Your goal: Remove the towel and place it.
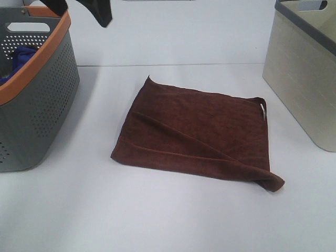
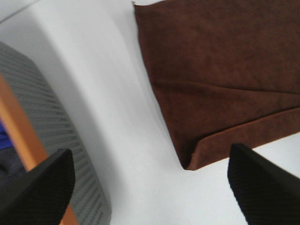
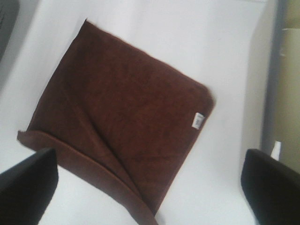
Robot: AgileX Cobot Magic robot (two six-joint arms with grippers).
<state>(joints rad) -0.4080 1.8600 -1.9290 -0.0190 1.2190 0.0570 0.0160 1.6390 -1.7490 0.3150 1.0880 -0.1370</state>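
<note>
The dark reddish-brown, roughly square terry towel (image 1: 197,134) is laid flat on the white table (image 1: 157,220), its creased long axis running from 10 to 4 o'clock. The left gripper (image 2: 150,183) and right gripper (image 3: 150,183) are held wide, empty.

light: bright, even, from overhead; the white tabletop (image 1: 157,210) is nearly washed out.
shadows: soft and faint beside the grey basket (image 1: 47,105) and under the towel (image 1: 199,131) edge.
blur: both wrist views are soft; the towel's weave is smeared.
focus: left claw (image 2: 150,183) fingertips are dark, blurred wedges.
</note>
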